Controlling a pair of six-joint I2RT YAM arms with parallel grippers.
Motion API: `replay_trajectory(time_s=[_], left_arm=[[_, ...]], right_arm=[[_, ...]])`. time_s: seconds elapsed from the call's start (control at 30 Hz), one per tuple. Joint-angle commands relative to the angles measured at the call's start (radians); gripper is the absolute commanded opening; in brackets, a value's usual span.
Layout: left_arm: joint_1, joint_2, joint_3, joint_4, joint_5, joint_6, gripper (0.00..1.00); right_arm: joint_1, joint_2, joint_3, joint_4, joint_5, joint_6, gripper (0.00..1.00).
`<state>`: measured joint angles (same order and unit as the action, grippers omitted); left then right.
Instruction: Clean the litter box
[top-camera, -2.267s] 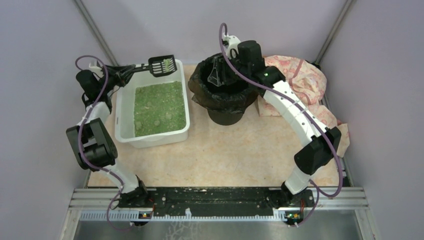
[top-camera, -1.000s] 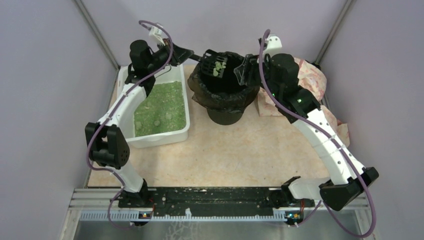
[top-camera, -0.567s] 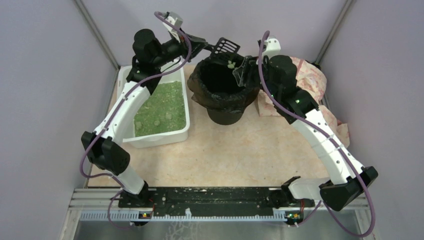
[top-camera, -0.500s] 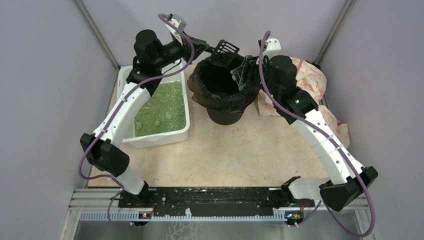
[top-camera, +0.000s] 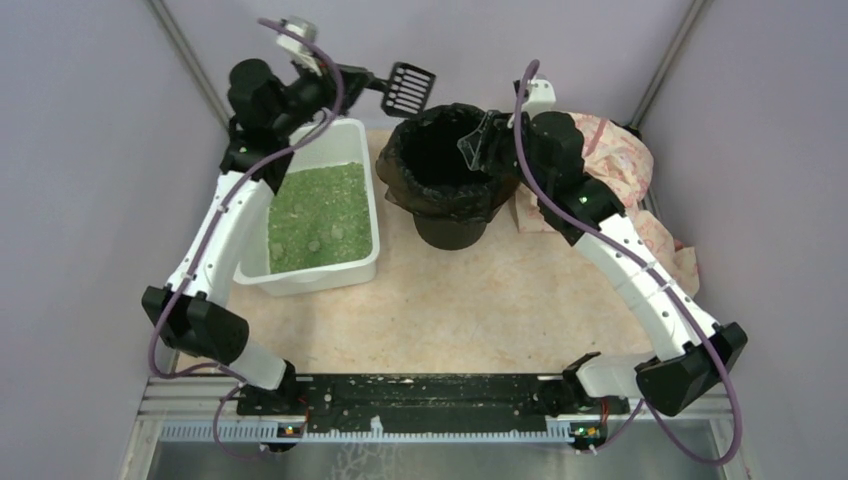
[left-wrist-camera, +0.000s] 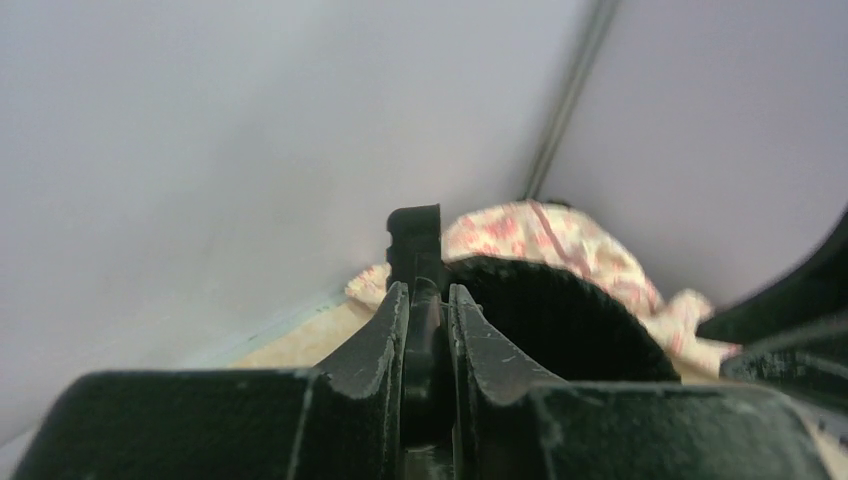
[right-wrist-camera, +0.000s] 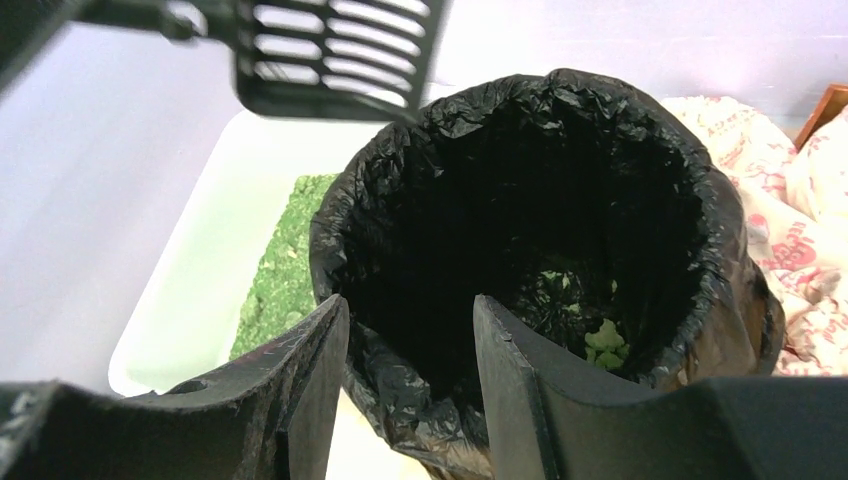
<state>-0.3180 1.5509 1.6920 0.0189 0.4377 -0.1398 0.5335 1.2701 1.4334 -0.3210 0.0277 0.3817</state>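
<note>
The white litter box (top-camera: 250, 268) with green litter (top-camera: 318, 212) sits at the left; it also shows in the right wrist view (right-wrist-camera: 190, 300). My left gripper (top-camera: 346, 80) is shut on the handle of a black slotted scoop (top-camera: 410, 88), held high between the box's far end and the bin. The scoop looks empty; it also shows in the left wrist view (left-wrist-camera: 416, 240) and the right wrist view (right-wrist-camera: 335, 45). My right gripper (top-camera: 478, 142) is open at the bin's right rim, its jaws (right-wrist-camera: 410, 320) above the bin's opening with nothing between them.
The round black-bagged bin (top-camera: 450, 175) stands right of the box, with green clumps (right-wrist-camera: 600, 342) at its bottom. A crumpled pink-patterned cloth (top-camera: 612, 165) lies behind and right of the bin. Grey walls close in the back and sides.
The left arm tipped the scoop over the bin, green clumps dropped in, then it swung the empty scoop back left and up. The right gripper stayed at the bin's rim.
</note>
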Motion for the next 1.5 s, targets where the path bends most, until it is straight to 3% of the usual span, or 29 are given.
replay_trajectory(time_s=[0.0,0.07,0.17,0.53,0.67,0.9,1.07,1.47], left_arm=[[0.199,-0.066,0.002,0.185,0.058,-0.345,0.00],[0.251,-0.089,0.005,0.133,-0.013,-0.341,0.00],[0.266,-0.109,0.010,-0.060,-0.242,-0.185,0.00],[0.309,-0.105,-0.158,-0.443,-0.656,0.019,0.00],[0.309,-0.088,-0.227,-0.498,-0.718,0.048,0.00],[0.312,-0.001,-0.211,-0.638,-0.848,0.041,0.00],[0.351,0.030,-0.226,-0.628,-0.823,0.048,0.00],[0.477,0.130,-0.202,-0.522,-0.577,0.031,0.00]], right_arm=[[-0.006,0.026,0.007,0.086,-0.049,0.034,0.49],[-0.006,0.033,0.007,0.086,-0.046,0.032,0.49],[-0.006,0.050,0.021,0.086,-0.051,0.020,0.49],[-0.007,0.152,0.099,0.070,-0.137,-0.012,0.49],[-0.006,0.180,0.109,0.071,-0.158,-0.017,0.49],[-0.007,0.192,0.101,0.057,-0.164,-0.035,0.49],[-0.009,0.193,0.085,0.053,-0.176,-0.041,0.49],[-0.009,0.193,0.088,0.026,-0.190,-0.059,0.49]])
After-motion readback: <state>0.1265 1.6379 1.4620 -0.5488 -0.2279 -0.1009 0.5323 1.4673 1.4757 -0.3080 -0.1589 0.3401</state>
